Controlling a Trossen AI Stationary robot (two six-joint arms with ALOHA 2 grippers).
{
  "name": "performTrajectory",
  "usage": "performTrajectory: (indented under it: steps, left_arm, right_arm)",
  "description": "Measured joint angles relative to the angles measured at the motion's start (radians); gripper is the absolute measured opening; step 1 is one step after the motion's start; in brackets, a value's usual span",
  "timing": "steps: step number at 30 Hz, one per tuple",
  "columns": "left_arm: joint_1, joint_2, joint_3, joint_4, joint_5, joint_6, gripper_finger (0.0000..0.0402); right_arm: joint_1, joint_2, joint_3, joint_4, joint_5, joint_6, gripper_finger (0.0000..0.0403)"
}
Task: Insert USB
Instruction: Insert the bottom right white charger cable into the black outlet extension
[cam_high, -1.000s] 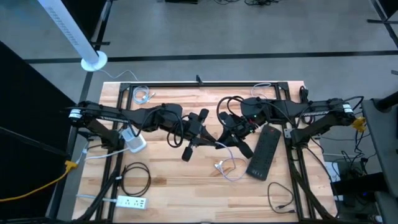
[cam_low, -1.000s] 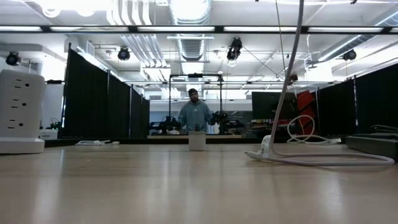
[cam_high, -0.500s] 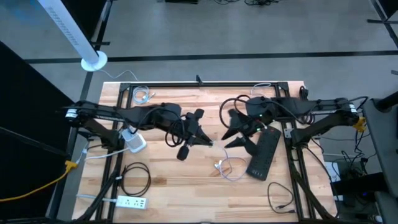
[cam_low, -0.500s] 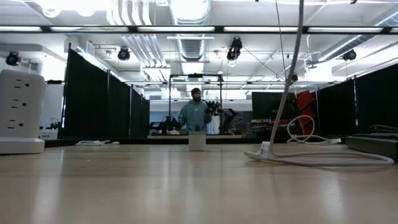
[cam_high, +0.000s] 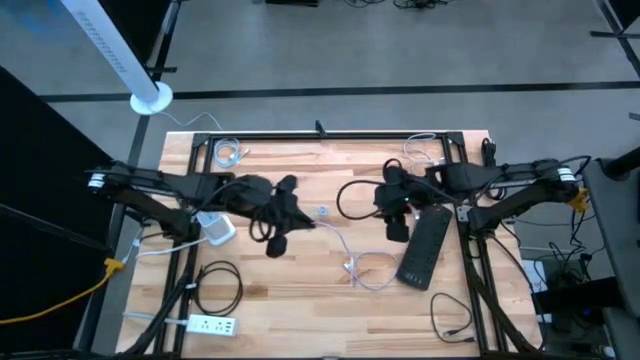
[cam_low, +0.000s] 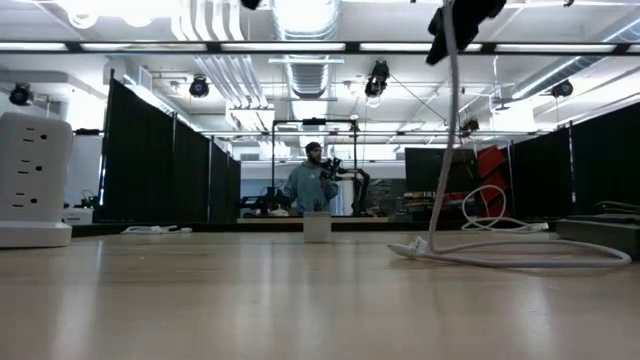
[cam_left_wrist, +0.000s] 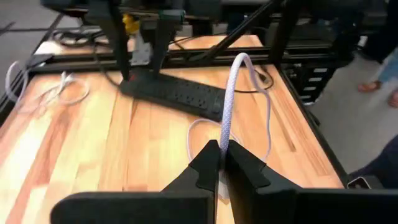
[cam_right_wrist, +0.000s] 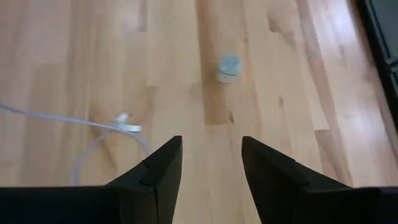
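A white braided USB cable (cam_high: 330, 240) runs from my left gripper (cam_left_wrist: 222, 148), left of the table's middle (cam_high: 306, 220), down to loops on the wood (cam_high: 368, 272). One free plug end (cam_right_wrist: 129, 128) lies flat on the table. A small white charger cube (cam_right_wrist: 228, 68) stands by itself just right of the left gripper (cam_high: 322, 211) and shows mid-table in the low view (cam_low: 317, 226). My right gripper (cam_right_wrist: 211, 146) hangs open above bare wood right of the middle (cam_high: 392, 218). Both the cube and the plug lie ahead of it, and nothing is between its fingers. My left gripper pinches the braided cable between its two fingers. The cable leaves the fingertips (cam_left_wrist: 224, 132), rises, arches over and drops slack to loops lying on the table (cam_left_wrist: 198, 127). The fingers slant downward from the table's left. What lies farther back between them is hidden by the fingers.
A black power strip (cam_high: 425, 248) lies to the right, beside the right arm. A white outlet tower (cam_high: 215, 230) stands at the left. A black cable coil (cam_high: 218, 285) and a white power strip (cam_high: 212, 324) lie near left. A person (cam_low: 312, 185) stands beyond the table.
The two grippers were close together at mid-table and have drawn apart. My left gripper went toward the table's left edge, keeping the cable. My right gripper opened, went toward the right edge and tipped downward. The cable now stretches from the left gripper to its loops.
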Motion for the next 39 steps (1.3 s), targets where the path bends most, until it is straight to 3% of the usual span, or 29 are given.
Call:
performTrajectory:
  steps: [5, 11, 17, 27, 34, 39]
  left_arm:
    - [-0.055, -0.128, -0.164, 0.128, -0.151, -0.117, 0.0]
    - [-0.098, -0.249, -0.405, 0.425, -0.233, -0.255, 0.0]
    - [-0.122, -0.235, -0.532, 0.536, -0.245, -0.358, 0.0]
    - [-0.13, -0.04, -0.508, 0.643, -0.221, -0.352, 0.0]
    - [-0.127, 0.135, -0.41, 0.737, -0.236, -0.328, 0.0]
    - [-0.127, 0.221, -0.345, 0.748, -0.255, -0.343, 0.0]
  right_arm:
    - [0.0, 0.001, -0.152, 0.243, 0.008, -0.001, 0.0151]
    - [0.0, 0.01, -0.311, 0.497, 0.026, 0.006, 0.0151]
    - [0.044, -0.001, -0.322, 0.219, -0.05, 0.092, 0.015]
    - [0.223, -0.043, -0.287, -0.286, -0.112, 0.323, 0.0101]
    - [0.284, -0.045, -0.342, -0.331, -0.164, 0.346, 0.001]
    - [0.308, -0.046, -0.442, -0.305, -0.185, 0.343, 0.0003]
